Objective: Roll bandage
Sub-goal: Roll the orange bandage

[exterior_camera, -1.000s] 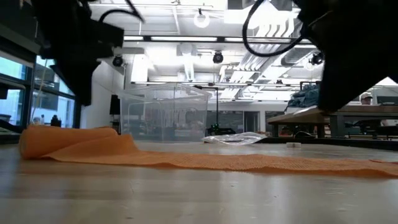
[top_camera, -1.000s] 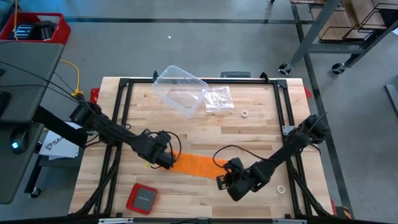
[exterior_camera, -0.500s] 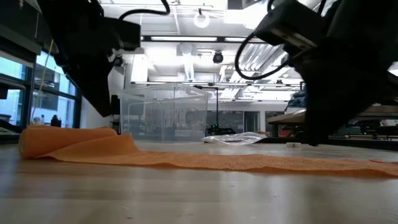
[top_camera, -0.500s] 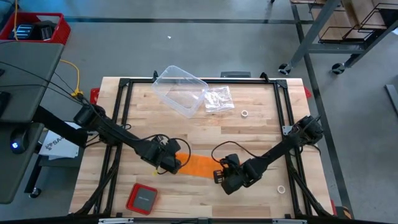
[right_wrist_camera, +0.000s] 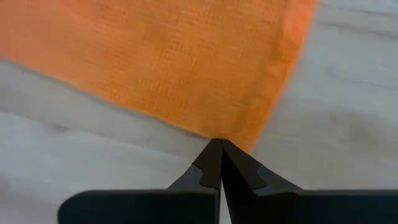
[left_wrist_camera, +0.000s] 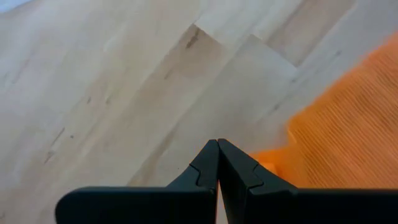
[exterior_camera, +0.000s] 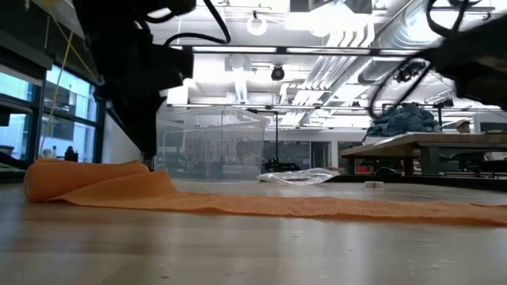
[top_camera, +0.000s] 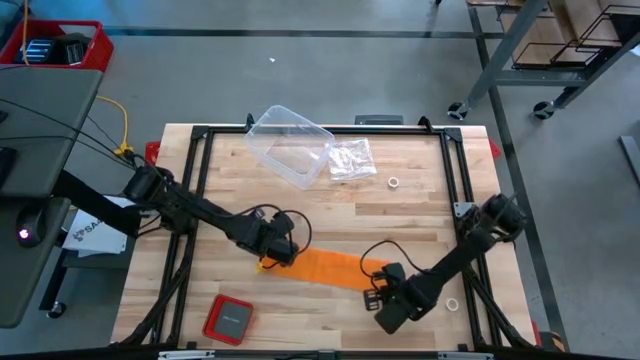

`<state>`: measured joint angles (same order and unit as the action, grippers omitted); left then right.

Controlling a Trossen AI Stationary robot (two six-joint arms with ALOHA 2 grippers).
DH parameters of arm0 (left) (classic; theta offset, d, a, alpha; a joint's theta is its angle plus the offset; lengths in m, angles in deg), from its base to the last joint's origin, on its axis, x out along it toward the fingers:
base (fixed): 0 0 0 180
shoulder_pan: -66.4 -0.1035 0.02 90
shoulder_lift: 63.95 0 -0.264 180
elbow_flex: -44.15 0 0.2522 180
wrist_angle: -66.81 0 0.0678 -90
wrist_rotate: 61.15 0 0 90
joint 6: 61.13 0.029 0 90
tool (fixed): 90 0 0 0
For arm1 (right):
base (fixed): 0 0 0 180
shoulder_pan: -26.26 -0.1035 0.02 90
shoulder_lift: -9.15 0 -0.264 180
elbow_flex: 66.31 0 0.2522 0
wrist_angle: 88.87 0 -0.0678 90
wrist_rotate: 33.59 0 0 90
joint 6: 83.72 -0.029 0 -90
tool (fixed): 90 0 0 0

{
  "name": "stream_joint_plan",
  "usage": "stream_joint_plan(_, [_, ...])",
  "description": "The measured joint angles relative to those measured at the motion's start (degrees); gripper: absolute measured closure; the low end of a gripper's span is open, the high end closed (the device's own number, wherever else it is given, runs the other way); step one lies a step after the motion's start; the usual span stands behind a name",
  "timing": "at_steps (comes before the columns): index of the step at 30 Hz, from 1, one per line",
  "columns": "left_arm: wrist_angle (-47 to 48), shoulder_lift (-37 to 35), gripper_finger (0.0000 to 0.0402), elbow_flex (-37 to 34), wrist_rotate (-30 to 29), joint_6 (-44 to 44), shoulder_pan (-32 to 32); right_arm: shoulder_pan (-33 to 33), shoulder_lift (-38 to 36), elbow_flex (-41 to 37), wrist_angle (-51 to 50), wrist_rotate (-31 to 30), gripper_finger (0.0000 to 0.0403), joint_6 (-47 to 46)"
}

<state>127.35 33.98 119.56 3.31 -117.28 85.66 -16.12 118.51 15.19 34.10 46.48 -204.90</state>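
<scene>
Bandage (top_camera: 325, 268): flat orange strip along the near half of the wooden table (top_camera: 420, 195), one end starting to fold or curl on the left, the other a square-cut corner. Ribbed, loosely woven fabric; likely light, limp and easily bunched, with enough tooth to cling to itself when rolled. Best taken at an end edge or corner, not the middle.

Left gripper (left_wrist_camera: 217, 148): fingers pressed together, nothing pinched, tip low beside the strip's left end. Right gripper (right_wrist_camera: 216, 148): likewise closed and empty, tip at the right end's corner.

Farther back, well apart: clear rigid plastic tub (top_camera: 288, 145), crinkled clear bag (top_camera: 352, 159). Near front-left edge: small red square case (top_camera: 229, 318).
</scene>
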Motion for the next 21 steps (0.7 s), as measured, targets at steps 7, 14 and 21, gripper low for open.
stream_joint_plan(7, [0.32, -0.18, 0.0401, 0.0, 1.02, 1.84, -2.47, -1.73, -0.23, 0.04, -2.3, 3.24, 0.0403, -0.71])
stream_joint_plan(14, [1.07, -2.0, 0.0401, 0.0, 0.94, 2.92, -4.78, -3.65, -2.57, 0.02, -3.64, 5.7, 0.0403, -0.51])
stream_joint_plan(21, [-0.41, -2.62, 0.0401, 0.0, 2.5, 6.41, -6.29, -0.64, -4.35, -0.06, -1.07, -4.53, 0.0403, 0.17])
